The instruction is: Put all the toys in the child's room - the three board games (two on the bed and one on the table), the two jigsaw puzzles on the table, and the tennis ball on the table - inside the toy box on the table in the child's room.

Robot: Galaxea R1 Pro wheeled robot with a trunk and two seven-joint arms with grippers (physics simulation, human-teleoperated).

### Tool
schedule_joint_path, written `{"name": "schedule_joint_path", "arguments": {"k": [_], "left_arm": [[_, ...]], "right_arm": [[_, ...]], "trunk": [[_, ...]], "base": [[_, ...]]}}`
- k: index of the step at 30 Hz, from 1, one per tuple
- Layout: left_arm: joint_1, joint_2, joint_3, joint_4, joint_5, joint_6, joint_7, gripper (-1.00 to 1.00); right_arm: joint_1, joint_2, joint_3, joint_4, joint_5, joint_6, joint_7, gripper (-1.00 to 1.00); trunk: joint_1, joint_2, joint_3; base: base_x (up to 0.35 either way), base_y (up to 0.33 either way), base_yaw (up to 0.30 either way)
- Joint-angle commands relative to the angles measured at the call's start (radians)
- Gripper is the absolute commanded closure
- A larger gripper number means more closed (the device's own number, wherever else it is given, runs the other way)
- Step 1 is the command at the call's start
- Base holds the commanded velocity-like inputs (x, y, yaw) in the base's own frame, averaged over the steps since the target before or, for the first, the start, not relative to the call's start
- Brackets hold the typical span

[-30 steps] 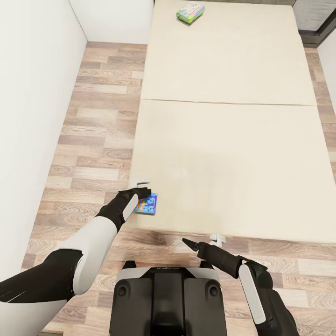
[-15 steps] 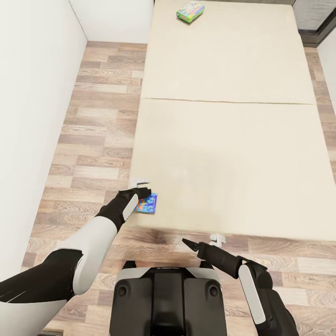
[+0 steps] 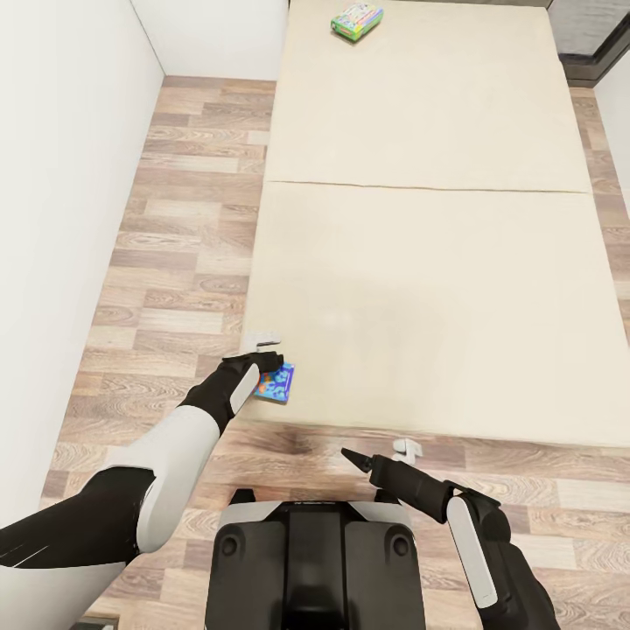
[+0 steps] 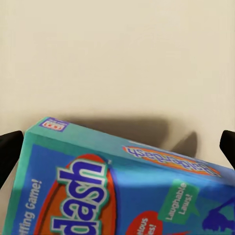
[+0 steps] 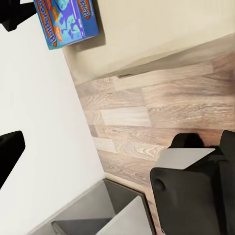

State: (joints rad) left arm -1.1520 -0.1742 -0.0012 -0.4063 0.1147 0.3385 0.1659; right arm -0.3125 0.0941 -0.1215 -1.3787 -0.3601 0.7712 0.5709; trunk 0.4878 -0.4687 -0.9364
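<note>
Left gripper [image 3: 262, 347] open astride blue board game [image 3: 275, 382] at bed's [image 3: 420, 289] 7 o'clock corner; right gripper [image 3: 378, 451] open, empty

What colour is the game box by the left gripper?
Blue box with a teal edge and an orange-red logo; left wrist view shows it best.

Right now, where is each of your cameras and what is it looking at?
Head view: up on my head, looking down over the bed, both arms, my base and the left fingers at the blue board game.
Left wrist view: by my left fingers, looking close at the blue board game on the mattress; dark fingertips at both edges.
Right wrist view: by my right fingers, looking across the floor at the bed's corner and my base.
All three share the blue board game.
</note>
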Motion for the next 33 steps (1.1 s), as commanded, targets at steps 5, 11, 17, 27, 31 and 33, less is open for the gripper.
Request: {"name": "schedule_joint_path", "arguments": {"k": [5, 11, 17, 27, 31, 33], "left_arm": [[0.0, 0.0, 0.0, -0.002, 0.011, 0.004, 0.006, -1.0], [0.0, 0.0, 0.0, -0.002, 0.011, 0.004, 0.006, -1.0], [0.0, 0.0, 0.0, -0.001, 0.011, 0.004, 0.006, -1.0], [0.0, 0.0, 0.0, -0.001, 0.011, 0.005, 0.006, -1.0], [0.0, 0.0, 0.0, -0.002, 0.01, 0.005, 0.006, -1.0], [0.0, 0.0, 0.0, -0.002, 0.01, 0.005, 0.006, -1.0]], "right_arm": [[0.0, 0.001, -0.003, 0.001, -0.001, 0.007, 0.003, -1.0], [0.0, 0.002, -0.003, 0.001, -0.001, 0.007, 0.003, -1.0], [0.0, 0.003, -0.003, 0.004, 0.0, 0.007, 0.003, -1.0], [0.0, 0.003, -0.003, 0.009, -0.001, 0.007, 0.003, -1.0], [0.0, 0.003, -0.003, 0.009, -0.001, 0.007, 0.003, -1.0], [0.0, 0.003, -0.003, 0.009, -0.001, 0.007, 0.003, -1.0]], "trunk": [[0.001, -0.001, -0.001], [0.001, -0.001, -0.001], [0.001, -0.001, -0.001], [0.001, -0.001, 0.003], [0.001, -0.001, 0.003], [0.001, -0.001, 0.003]], "base": [[-0.002, 0.0, 0.0], [-0.098, 0.0, 0.0], [-0.047, 0.0, 0.0], [-0.01, 0.0, 0.0], [-0.098, 0.0, 0.0], [-0.083, 0.0, 0.0]]}}
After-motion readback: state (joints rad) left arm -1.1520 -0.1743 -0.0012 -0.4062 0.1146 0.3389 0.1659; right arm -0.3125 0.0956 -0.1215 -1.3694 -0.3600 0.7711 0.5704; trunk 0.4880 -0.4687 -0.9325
